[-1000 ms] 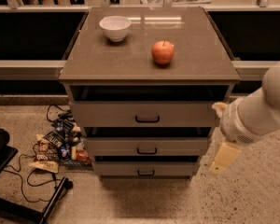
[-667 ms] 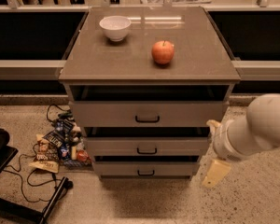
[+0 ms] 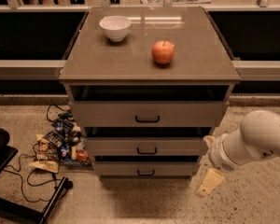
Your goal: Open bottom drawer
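Camera view shows you the cabinet [image 3: 149, 69] with the arm [image 3: 256, 139] off its right edge, lower than a second ago. The bottom drawer [image 3: 116, 170], lowest tier at the cabinet's foot, is not pulled out, and the gripper [image 3: 210, 182] now hangs level with it, just past its right corner; its jaws are open. That drop looks like lining up, with the black handle [image 3: 146, 172] at mid-front untouched.

Dim amber light; tool [image 3: 205, 165] pale, lower right.
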### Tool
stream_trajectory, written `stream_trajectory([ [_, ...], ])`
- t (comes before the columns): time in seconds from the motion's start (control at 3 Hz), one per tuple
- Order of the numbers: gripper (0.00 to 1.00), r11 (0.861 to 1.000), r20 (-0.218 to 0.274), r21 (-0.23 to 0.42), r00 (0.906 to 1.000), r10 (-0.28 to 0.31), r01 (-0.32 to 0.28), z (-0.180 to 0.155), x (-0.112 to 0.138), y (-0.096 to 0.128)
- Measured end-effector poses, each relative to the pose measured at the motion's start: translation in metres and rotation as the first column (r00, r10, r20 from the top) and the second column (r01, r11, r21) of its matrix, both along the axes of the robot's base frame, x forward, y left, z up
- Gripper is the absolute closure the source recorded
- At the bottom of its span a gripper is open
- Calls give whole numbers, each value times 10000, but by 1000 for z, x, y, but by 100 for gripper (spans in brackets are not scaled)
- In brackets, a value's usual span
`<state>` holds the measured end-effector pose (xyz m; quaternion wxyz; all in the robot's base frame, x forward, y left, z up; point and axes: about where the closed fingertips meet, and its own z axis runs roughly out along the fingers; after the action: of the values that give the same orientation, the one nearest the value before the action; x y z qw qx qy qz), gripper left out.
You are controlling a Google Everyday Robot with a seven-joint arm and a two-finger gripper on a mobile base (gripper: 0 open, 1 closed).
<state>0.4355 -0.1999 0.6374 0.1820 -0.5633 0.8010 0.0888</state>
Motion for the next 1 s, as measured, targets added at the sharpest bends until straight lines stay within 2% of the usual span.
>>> stream_trajectory([
  [0.33, 0, 9991, -331, -416, 9994, 85, -99, -17, 0, 7],
  [0.67, 0, 9935, -737, -987, 9960, 501, -573, -67, 2, 11],
  [1.0, 0, 9895, -993, -1079, 9914, 856, -962, -123, 10, 6],
])
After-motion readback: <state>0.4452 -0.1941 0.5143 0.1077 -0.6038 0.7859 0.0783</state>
